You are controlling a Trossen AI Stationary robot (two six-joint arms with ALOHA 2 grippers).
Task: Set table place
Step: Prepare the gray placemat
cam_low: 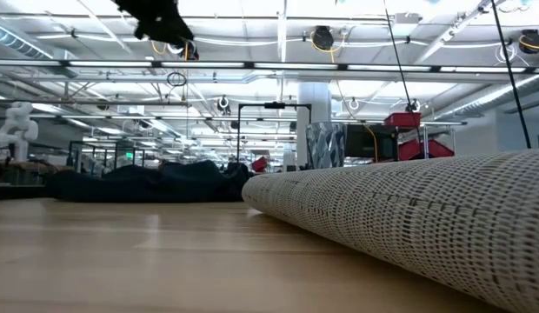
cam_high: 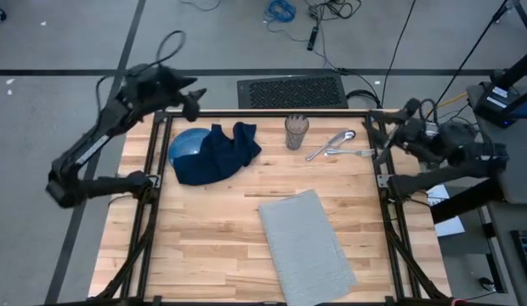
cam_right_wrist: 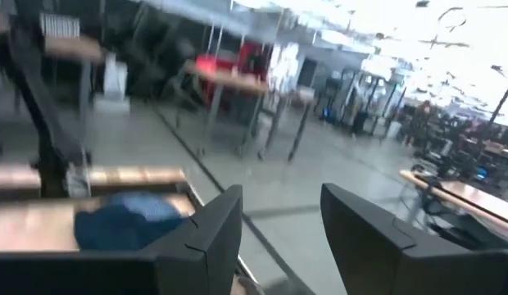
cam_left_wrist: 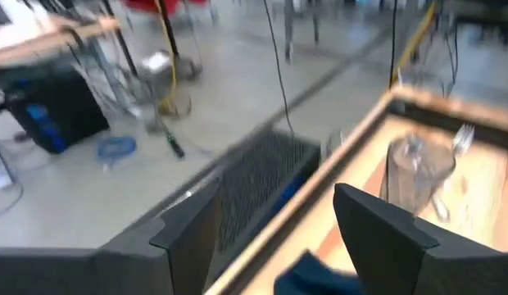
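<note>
The grey placemat point(cam_high: 307, 245) lies flat and slightly askew on the near half of the wooden worktop point(cam_high: 212, 229), well apart from the navy napkin point(cam_high: 219, 151) that is draped over the blue plate point(cam_high: 186, 147) at the far left. A clear glass point(cam_high: 297, 131) stands at the far edge beside a spoon point(cam_high: 331, 143) and a fork point(cam_high: 351, 152). The left gripper point(cam_high: 198, 99) hangs above the far left corner and the right gripper point(cam_high: 371, 121) above the far right edge, each with fingers spread apart and grasping nothing.

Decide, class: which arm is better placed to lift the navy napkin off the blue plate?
Left, probably. Its open hand hovers beside the napkin and plate; the right hand sits across the table.
</note>
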